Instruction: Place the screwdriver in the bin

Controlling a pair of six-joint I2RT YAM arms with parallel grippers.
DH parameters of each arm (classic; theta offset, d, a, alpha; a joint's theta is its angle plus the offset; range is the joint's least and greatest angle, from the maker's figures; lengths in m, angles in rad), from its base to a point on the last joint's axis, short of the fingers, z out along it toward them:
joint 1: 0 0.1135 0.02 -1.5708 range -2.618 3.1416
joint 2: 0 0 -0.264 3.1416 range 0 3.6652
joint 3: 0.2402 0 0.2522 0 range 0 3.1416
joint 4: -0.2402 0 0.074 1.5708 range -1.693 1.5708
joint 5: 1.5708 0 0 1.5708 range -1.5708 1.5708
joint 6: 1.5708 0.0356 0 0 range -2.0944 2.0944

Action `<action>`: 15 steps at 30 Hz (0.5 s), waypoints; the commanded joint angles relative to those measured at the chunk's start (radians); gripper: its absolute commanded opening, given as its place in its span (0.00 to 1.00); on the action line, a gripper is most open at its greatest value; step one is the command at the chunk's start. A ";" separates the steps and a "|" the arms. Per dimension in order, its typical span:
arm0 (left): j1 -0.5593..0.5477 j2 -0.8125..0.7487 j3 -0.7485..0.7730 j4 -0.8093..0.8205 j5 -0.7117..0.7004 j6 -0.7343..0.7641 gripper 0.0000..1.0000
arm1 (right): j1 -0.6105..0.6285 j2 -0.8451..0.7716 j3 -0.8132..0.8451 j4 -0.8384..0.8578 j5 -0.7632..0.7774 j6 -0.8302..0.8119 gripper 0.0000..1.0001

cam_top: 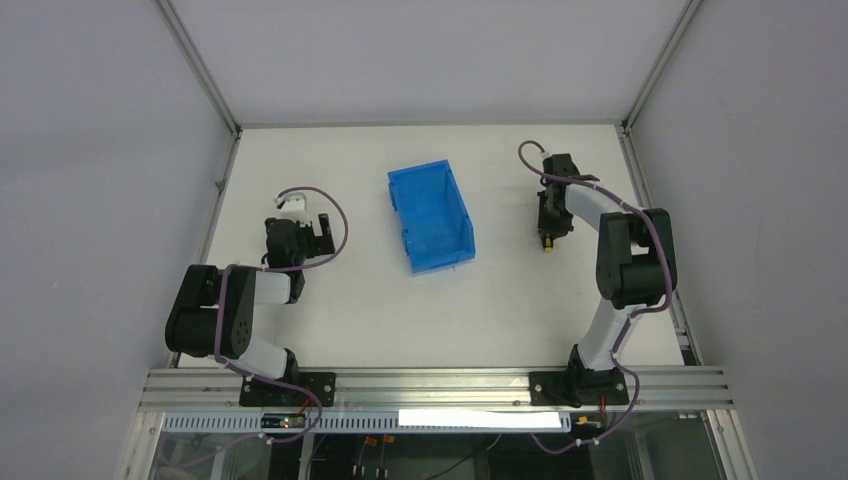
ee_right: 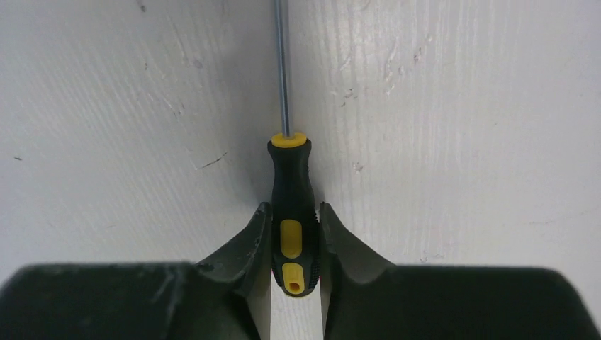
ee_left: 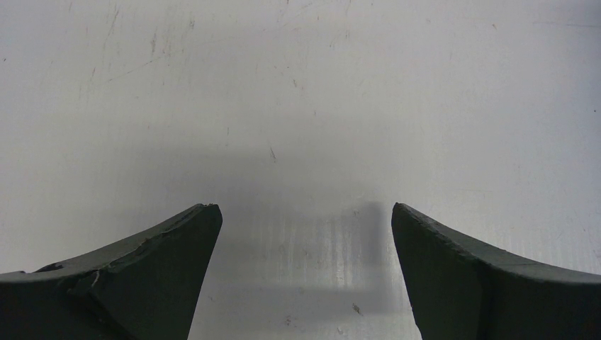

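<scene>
Black-and-yellow, the screwdriver point(ee_right: 290, 177) lies on the white table point(ee_right: 461, 142), well to the right of the blue bin point(cam_top: 467, 238), with its shaft pointing away from the wrist. The right gripper point(ee_right: 294, 216) has its jaws pressed against both sides of the handle. The left gripper point(ee_left: 305, 212) hangs wide open above the table, holding nothing.

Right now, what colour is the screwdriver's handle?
The handle of the screwdriver is black with yellow patches and a yellow collar, clearest in the right wrist view.
</scene>
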 commanded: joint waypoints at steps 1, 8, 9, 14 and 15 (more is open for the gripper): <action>0.006 -0.009 0.020 0.028 0.011 0.000 1.00 | -0.007 0.023 0.023 0.001 -0.050 -0.026 0.09; 0.006 -0.009 0.020 0.028 0.010 0.000 1.00 | 0.009 -0.086 0.106 -0.136 -0.021 -0.042 0.00; 0.006 -0.009 0.020 0.028 0.010 0.000 1.00 | 0.014 -0.104 0.132 -0.170 -0.010 -0.038 0.00; 0.006 -0.009 0.020 0.028 0.010 0.000 1.00 | 0.049 -0.153 0.285 -0.348 0.030 -0.001 0.00; 0.006 -0.009 0.020 0.028 0.010 0.000 1.00 | 0.060 -0.155 0.318 -0.378 0.035 0.007 0.00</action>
